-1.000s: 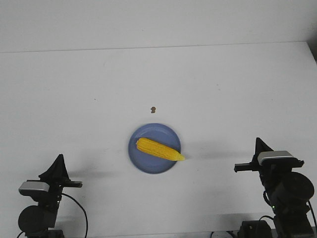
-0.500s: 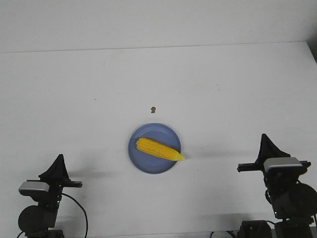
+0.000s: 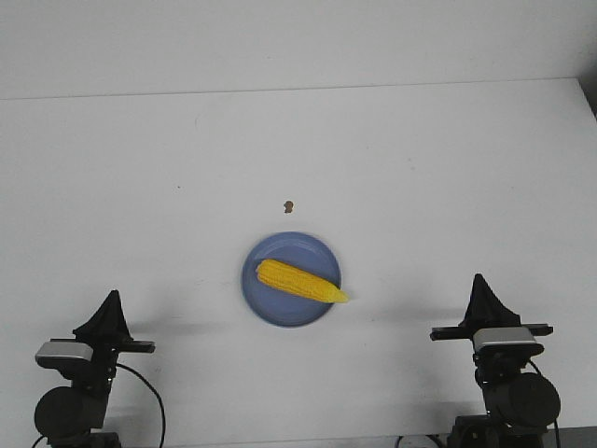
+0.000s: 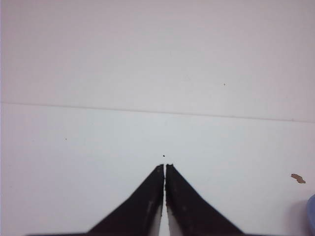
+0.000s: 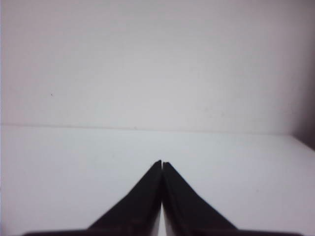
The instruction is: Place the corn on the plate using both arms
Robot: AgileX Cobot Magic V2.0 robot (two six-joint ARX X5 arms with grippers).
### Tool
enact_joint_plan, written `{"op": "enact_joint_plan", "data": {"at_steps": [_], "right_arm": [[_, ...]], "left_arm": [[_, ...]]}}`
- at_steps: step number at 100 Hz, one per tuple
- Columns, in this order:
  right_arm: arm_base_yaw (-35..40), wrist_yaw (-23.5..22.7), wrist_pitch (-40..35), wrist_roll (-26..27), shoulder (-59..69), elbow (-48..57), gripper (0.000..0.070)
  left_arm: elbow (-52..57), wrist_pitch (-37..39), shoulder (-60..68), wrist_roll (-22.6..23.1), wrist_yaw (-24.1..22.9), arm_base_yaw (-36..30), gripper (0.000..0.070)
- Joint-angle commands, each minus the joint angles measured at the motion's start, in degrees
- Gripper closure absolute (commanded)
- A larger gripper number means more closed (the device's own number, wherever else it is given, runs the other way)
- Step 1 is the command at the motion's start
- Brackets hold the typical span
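Note:
The yellow corn (image 3: 300, 281) lies across the periwinkle-blue plate (image 3: 270, 303) in the middle of the white table, its pointed tip just over the plate's right rim. My left gripper (image 3: 113, 297) is shut and empty near the front left edge, well away from the plate. It shows shut in the left wrist view (image 4: 164, 166), where a sliver of the plate (image 4: 312, 216) shows at the edge. My right gripper (image 3: 480, 280) is shut and empty near the front right edge. It shows shut in the right wrist view (image 5: 162, 162).
A tiny brown speck (image 3: 289, 204) lies on the table just beyond the plate, also in the left wrist view (image 4: 298, 178). The table's far edge (image 3: 298, 91) meets a white wall. A dark strip shows at the far right corner (image 3: 590, 93).
My right arm has pulled back and shifted left near the front edge, its gripper staying shut. The left arm, corn and plate have not moved.

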Motion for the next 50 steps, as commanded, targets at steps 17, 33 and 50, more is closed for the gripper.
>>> {"op": "enact_joint_plan", "data": {"at_steps": [17,33,50], "right_arm": [[0.11,-0.04,7.32,1.75,-0.09,-4.37,0.0699],[0.11,-0.04,10.49,2.91,-0.09,-6.82,0.0699],[0.11,-0.02,10.84,3.32,-0.09,-7.91,0.0699]], "left_arm": [[-1.11,0.61,-0.07,-0.15,-0.11,0.09,0.0688],[-1.11,0.61,-0.07,-0.15,-0.11,0.09,0.0688],[-1.11,0.61,-0.07,-0.15,-0.11,0.09,0.0688]]}}
